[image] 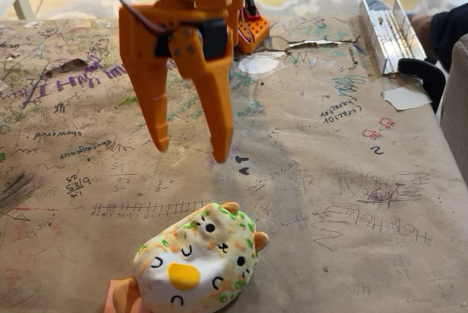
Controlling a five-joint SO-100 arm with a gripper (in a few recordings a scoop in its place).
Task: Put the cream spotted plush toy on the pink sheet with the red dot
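Here the claw point(189, 153) hangs wide and empty; the cream spotted plush toy point(199, 262) lies below it, apart.

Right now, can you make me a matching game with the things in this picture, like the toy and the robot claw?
Things:
1. claw
2. cream spotted plush toy
3. pink sheet
4. table

Descriptions:
A. covered in pen scribbles and numbers
B. orange, open, hanging in the air with nothing in it
C. peeking out from under the toy at the bottom edge
D. lying on the table, with a yellow-orange belly patch

Pairs: 1-B, 2-D, 3-C, 4-A
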